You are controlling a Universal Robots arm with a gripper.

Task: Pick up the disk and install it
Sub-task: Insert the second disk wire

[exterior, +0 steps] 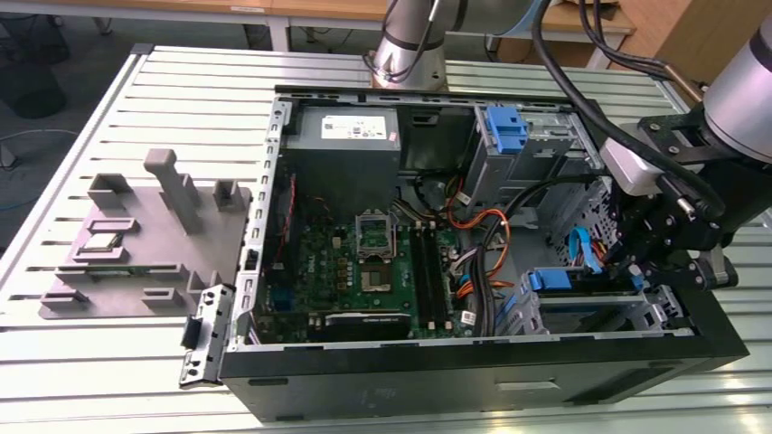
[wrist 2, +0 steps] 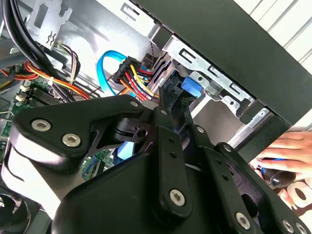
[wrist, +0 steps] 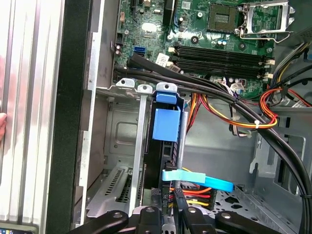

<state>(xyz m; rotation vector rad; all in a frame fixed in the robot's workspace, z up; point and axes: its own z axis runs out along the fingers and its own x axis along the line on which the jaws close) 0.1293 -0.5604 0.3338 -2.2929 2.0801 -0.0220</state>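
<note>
The disk [wrist: 165, 127] stands on edge in the drive cage [wrist: 126, 130] at the case's front corner, dark with a blue plastic rail along its side. In the exterior view its blue rail [exterior: 565, 280] shows in the lower bay on the exterior view's right. My gripper [wrist: 168, 215] reaches down into that bay, its fingers [wrist: 148, 217] straddling the disk's near end and shut on it. The second wrist view shows the gripper [wrist 2: 176, 105] closing in just beside the disk's blue tab [wrist 2: 190, 87]. In the exterior view the gripper [exterior: 630, 264] hangs over the bay.
Blue data cable [wrist: 197, 179] and coloured power wires [wrist: 195, 195] lie right beside the disk. The motherboard [exterior: 374, 262], grey power-supply box [exterior: 343, 136] and an upper blue latch [exterior: 507, 127] sit inside the case. A grey fixture [exterior: 145, 235] lies beside it. A hand [wrist 2: 287, 151] rests outside.
</note>
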